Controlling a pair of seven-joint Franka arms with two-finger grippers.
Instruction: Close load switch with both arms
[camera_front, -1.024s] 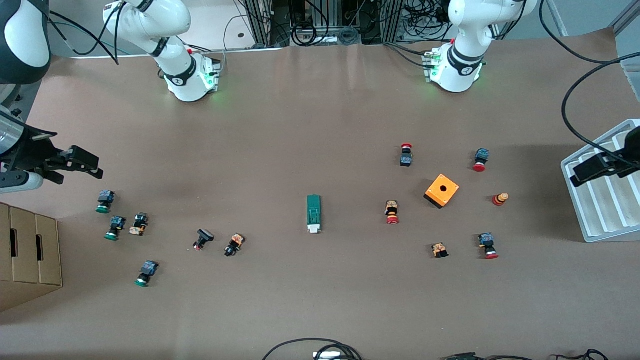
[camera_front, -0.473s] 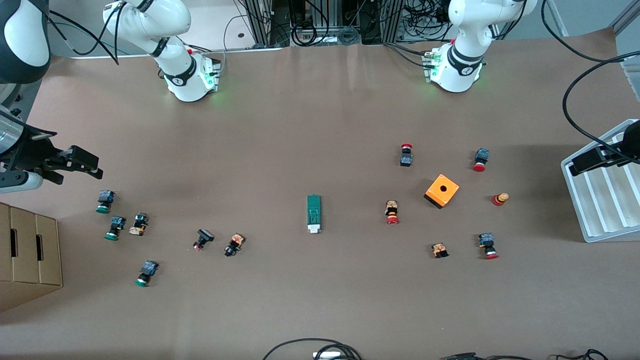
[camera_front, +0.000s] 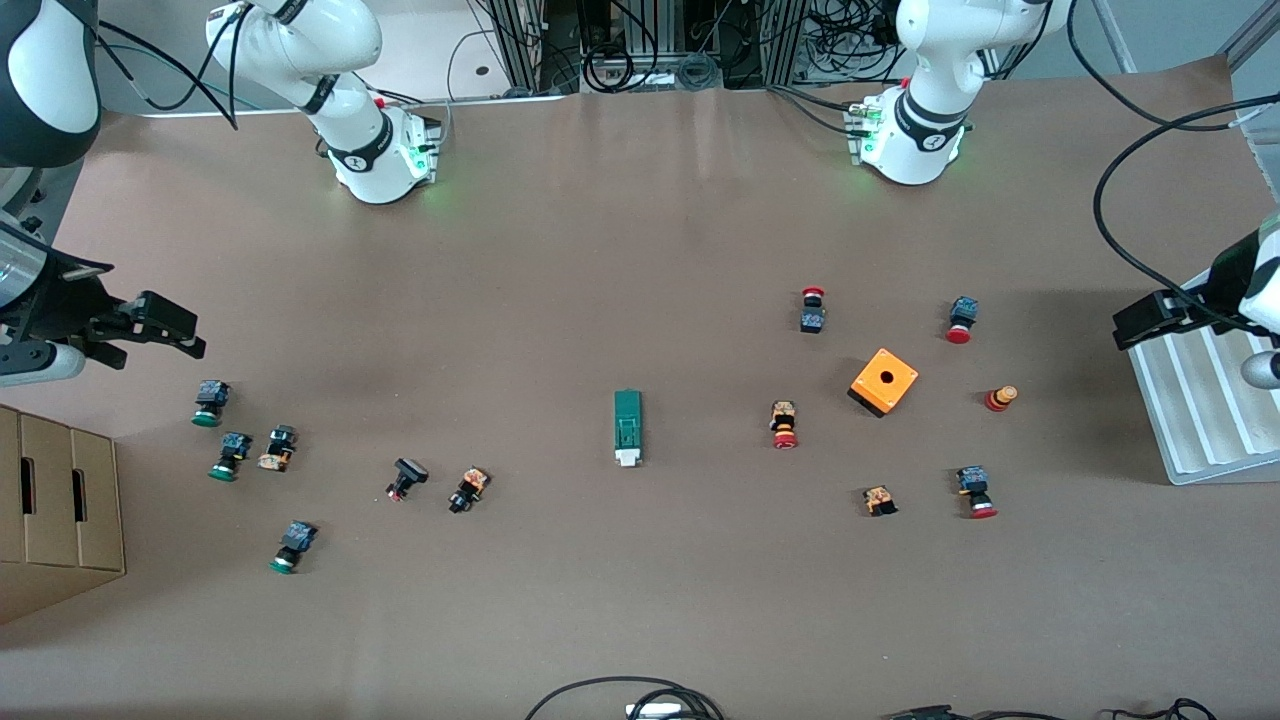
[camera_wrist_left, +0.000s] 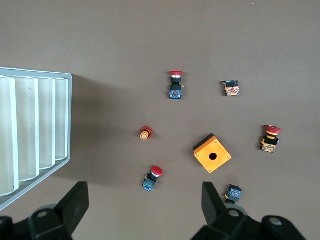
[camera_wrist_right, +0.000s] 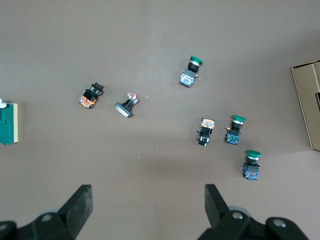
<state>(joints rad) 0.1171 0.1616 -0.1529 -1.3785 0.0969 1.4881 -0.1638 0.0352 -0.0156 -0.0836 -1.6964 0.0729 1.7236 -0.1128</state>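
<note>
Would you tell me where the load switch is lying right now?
In the front view the load switch lies flat near the table's middle, white tab toward the camera, between a red-capped button and an orange-backed button.

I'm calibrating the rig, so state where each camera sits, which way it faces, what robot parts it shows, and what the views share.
Front view: high across the table, facing both arm bases; shows the narrow green load switch, right gripper and left gripper.
Left wrist view: on the left arm, looking down past its open fingers at the orange box with a hole and white ribbed tray.
Right wrist view: on the right arm, looking down past its open fingers.
Shared: front and right wrist views both show the load switch.
</note>
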